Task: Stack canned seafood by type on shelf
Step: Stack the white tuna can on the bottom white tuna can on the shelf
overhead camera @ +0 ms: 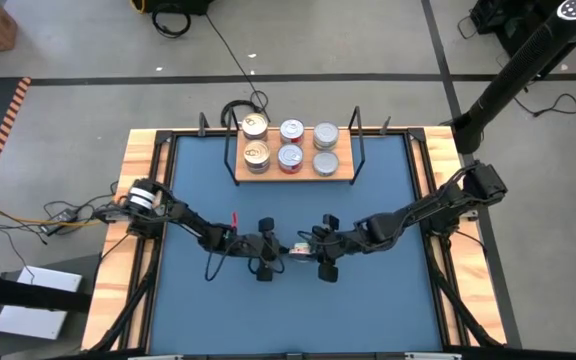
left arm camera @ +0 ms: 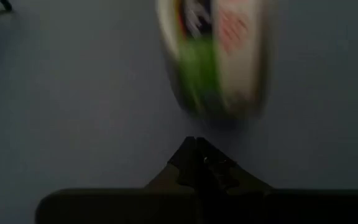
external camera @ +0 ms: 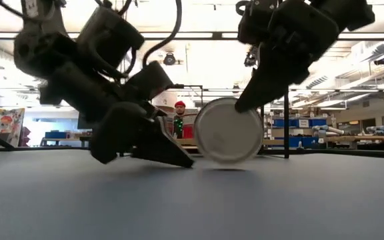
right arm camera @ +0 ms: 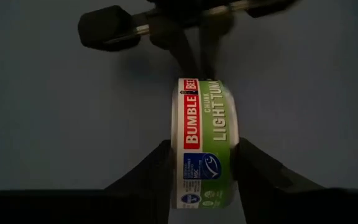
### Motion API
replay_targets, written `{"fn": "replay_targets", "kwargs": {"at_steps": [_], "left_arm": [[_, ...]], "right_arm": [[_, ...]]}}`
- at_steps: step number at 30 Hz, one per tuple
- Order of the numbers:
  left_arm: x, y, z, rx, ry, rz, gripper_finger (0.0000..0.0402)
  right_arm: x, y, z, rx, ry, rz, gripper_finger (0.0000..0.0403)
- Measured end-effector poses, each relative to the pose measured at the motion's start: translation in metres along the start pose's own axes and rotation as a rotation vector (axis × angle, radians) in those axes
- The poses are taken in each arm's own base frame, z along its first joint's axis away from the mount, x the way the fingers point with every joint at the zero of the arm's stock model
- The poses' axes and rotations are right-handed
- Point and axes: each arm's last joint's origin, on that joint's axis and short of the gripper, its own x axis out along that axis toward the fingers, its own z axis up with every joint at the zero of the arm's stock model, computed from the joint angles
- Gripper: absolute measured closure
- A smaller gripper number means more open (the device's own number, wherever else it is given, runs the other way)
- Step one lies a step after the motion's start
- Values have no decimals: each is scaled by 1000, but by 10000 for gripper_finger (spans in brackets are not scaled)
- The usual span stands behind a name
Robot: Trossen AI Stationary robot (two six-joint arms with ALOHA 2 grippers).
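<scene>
Standing on edge at mid-table [overhead camera: 188, 180]: one tuna can [right arm camera: 205, 146], flanked by right gripper [right arm camera: 204, 163] fingers, contact not confirmable; left gripper [left arm camera: 194, 163] fingers closed just left of it. Already placed on far shelf [overhead camera: 348, 175]: six cans [overhead camera: 290, 146] in three columns; remaining: move this can there.

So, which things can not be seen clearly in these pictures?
- Can label, left wrist view: blurred.
- Shelf can labels, high view: too small.
- Right gripper contact with the can, right wrist view: fingers flank it, touch unclear.
- Shelf, low view: hidden behind arms and can.
</scene>
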Motion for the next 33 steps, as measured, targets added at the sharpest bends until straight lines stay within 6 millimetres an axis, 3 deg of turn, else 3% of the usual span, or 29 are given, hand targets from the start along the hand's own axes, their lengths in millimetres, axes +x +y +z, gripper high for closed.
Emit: {"fn": "replay_targets", "kwargs": {"at_steps": [4, 8, 15, 21, 27, 33], "left_arm": [[-14, 0, 8, 28, 54, 52, 397], [-21, -2, 17, 30, 30, 71, 397], [-21, -4, 18, 49, 23, 70, 396], [-21, -4, 19, 48, 14, 70, 396], [-21, -4, 19, 49, 13, 69, 396], [-22, -4, 19, 50, 11, 66, 396]], "right_arm": [[-18, -12, 13, 36, -41, -22, 266], [-44, -38, 31, 105, -109, -64, 265], [-94, -117, 56, 429, -258, -191, 265], [-104, -177, 55, 627, -262, -231, 265], [-102, -201, 53, 669, -266, -270, 265], [-106, -195, 54, 643, -276, -249, 263]]}}
